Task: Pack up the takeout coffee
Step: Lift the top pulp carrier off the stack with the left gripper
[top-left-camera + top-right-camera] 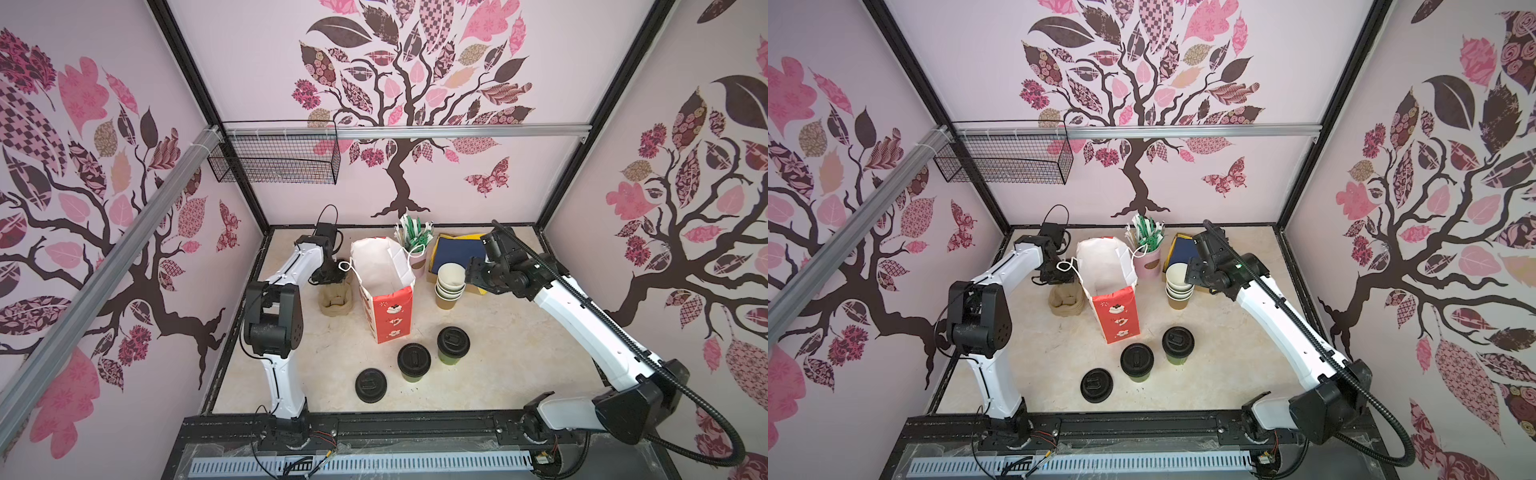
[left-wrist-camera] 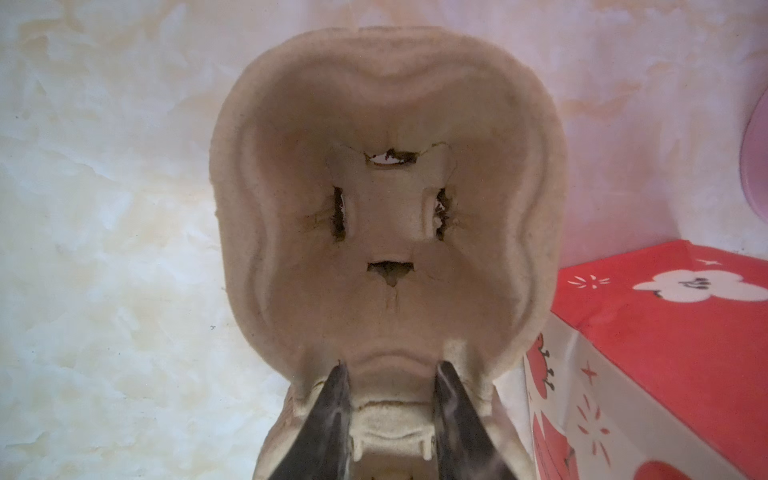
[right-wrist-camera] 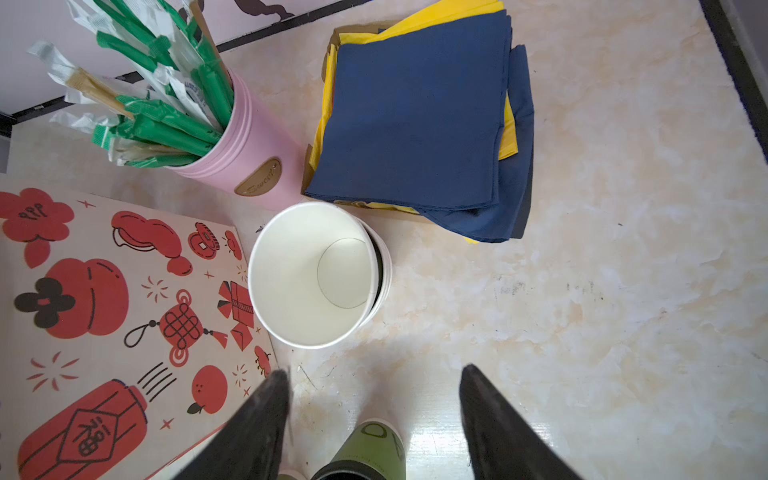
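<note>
Two takeout coffee cups with black lids stand in front of the bag, one to the left of the other; one green cup shows in the right wrist view. My left gripper reaches down onto the beige cup carrier, left of the bag, with its fingers pressed on either side of the carrier's middle ridge. My right gripper hangs open and empty above the table beside a stack of empty cups.
The red-and-white paper bag stands open mid-table. Stacked empty cups, napkins and a pink holder of straws sit at the back right. A loose black lid lies front left. A wire basket hangs on the back rail.
</note>
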### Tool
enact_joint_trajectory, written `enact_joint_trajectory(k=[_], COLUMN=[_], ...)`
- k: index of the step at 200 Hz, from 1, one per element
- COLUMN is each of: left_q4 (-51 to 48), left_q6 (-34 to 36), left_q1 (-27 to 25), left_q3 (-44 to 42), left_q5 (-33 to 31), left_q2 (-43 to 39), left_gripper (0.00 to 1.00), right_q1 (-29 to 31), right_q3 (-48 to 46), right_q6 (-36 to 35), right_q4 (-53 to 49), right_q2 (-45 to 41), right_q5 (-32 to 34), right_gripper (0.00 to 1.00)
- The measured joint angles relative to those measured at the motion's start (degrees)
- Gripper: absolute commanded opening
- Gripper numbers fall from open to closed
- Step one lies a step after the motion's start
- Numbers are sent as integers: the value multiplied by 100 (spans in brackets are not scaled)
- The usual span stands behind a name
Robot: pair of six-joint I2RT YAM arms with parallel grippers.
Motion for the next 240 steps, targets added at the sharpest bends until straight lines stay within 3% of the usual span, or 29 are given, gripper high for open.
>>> enact_joint_trajectory(k=[144, 240], left_q4=[-282, -994], left_q6=[-232, -284], left_q1=[90, 745], left_q3=[284, 378], left_q5=[-85, -127], left_q2=[-284, -1801], left_gripper=[22, 22], right_q1=[0, 0], right_q3=[-28, -101], right_q6=[15, 11], right_q4=[13, 26], right_q2=[-170, -225], right_q5=[2, -7], right_gripper=[69, 69])
